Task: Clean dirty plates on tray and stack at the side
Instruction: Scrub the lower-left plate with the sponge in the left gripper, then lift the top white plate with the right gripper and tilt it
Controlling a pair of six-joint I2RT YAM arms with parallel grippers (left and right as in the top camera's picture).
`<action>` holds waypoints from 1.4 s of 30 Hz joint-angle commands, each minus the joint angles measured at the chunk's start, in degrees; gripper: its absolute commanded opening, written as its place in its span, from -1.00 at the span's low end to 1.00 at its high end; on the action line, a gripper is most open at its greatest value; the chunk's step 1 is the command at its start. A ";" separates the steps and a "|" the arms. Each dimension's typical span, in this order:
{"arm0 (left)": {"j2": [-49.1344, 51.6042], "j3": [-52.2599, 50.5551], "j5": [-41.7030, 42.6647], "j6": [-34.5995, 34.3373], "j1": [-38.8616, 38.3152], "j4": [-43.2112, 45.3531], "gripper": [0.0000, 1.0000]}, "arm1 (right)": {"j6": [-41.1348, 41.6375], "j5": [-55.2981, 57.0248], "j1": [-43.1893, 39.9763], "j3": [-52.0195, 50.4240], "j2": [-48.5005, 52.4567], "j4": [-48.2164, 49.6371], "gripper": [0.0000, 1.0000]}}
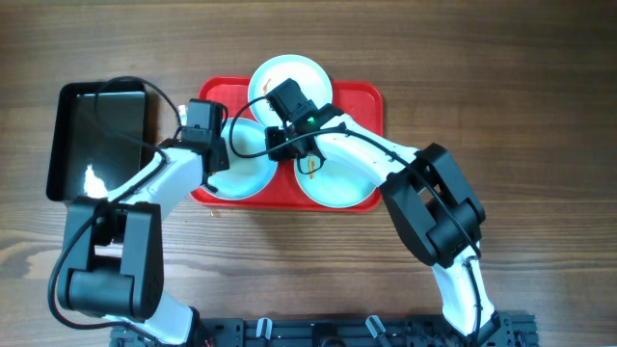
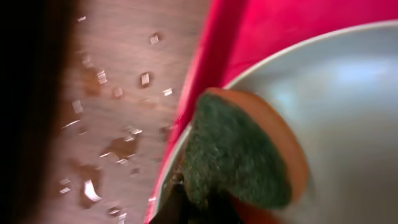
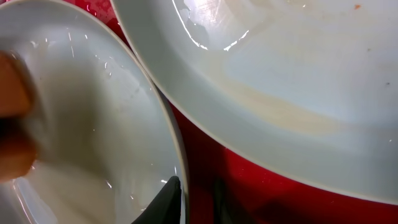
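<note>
Currently, left gripper [image 1: 216,157] is clamping a sponge [image 2: 242,152] on the plate [image 1: 243,175] beneath it; right gripper [image 3: 191,202] is closing around that plate's rim, with the red tray [image 1: 371,101] lying underneath both.

- Three plates, round and pale: the top plate [image 1: 275,72], the left plate [image 1: 246,178] and the right plate [image 1: 337,188].
- One red tray [image 1: 371,101].
- One black tray [image 1: 96,145].
- One sponge [image 2: 242,155], orange with a dark green scouring face.
- Two robot arms: the left arm [image 1: 164,183] and the right arm [image 1: 386,154].
- One wooden table [image 1: 530,96].
- Shiny flecks [image 2: 144,79] on the table: many, too blurred to count.
</note>
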 commanded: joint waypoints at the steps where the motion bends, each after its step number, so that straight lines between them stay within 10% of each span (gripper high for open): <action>1: -1.92 -0.87 -10.75 0.26 -0.09 -2.75 -0.92 | -0.15 0.44 0.09 -0.79 1.60 -0.96 -0.61; 15: -24.68 -0.87 -12.66 -7.28 -4.59 -11.19 -0.92 | -0.70 -5.05 0.02 1.46 0.59 -1.90 -0.85; 31: -25.38 -0.90 10.62 -7.28 -4.59 -17.16 -0.92 | -4.33 5.86 0.02 6.51 -9.38 -15.23 -0.91; 42: -25.35 -0.90 12.26 -7.26 -4.59 -17.81 -0.92 | -4.31 15.23 0.02 6.51 -13.55 -19.69 -0.91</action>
